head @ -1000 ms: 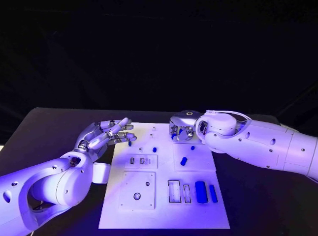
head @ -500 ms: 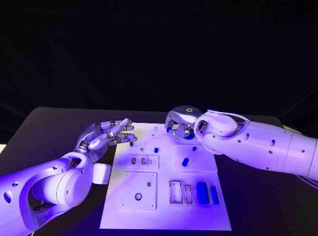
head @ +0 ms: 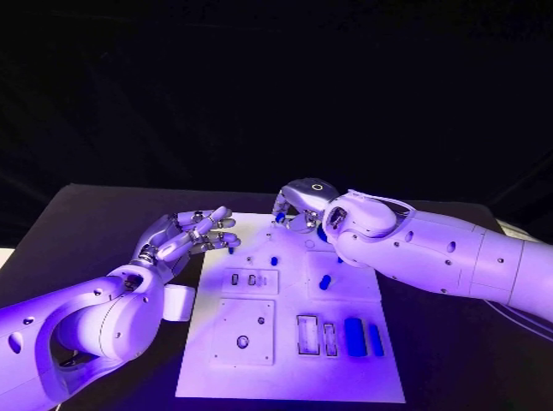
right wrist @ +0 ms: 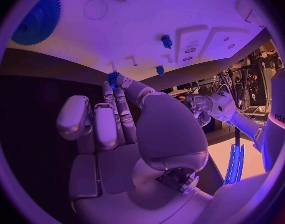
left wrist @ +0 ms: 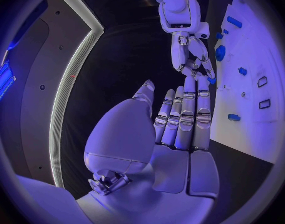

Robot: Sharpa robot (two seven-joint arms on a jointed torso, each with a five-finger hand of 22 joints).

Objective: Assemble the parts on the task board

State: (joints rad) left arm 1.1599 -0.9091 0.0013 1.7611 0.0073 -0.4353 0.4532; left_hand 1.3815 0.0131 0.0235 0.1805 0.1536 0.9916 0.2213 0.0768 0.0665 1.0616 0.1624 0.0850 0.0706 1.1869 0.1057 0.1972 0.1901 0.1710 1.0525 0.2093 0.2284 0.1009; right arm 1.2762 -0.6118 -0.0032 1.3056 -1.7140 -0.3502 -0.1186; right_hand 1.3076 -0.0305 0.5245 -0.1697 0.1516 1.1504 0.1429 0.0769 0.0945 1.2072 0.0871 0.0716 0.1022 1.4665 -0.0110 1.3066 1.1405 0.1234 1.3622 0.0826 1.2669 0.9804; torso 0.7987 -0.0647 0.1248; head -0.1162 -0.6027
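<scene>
A black table (head: 92, 223) carries the white task board (head: 289, 360). At its far edge the right hand (head: 299, 210) pinches a small blue part (right wrist: 112, 77). The left hand (head: 184, 235) hovers spread, empty. Next, probably: seat that part.

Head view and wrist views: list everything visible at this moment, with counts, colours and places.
Table: one, black, under everything.
Task board: one, white plate, middle of the table between the arms.
Small parts: several, blue, scattered across the board; exact count unclear.
Long parts: two, blue, lying side by side near the board's right edge.
Gear: one, blue, toothed, on the board in the right wrist view.
Left hand: one, silver, fingers spread, at the board's left edge.
Right hand: one, silver, over the board's far end, a small blue part at its fingertips.
</scene>
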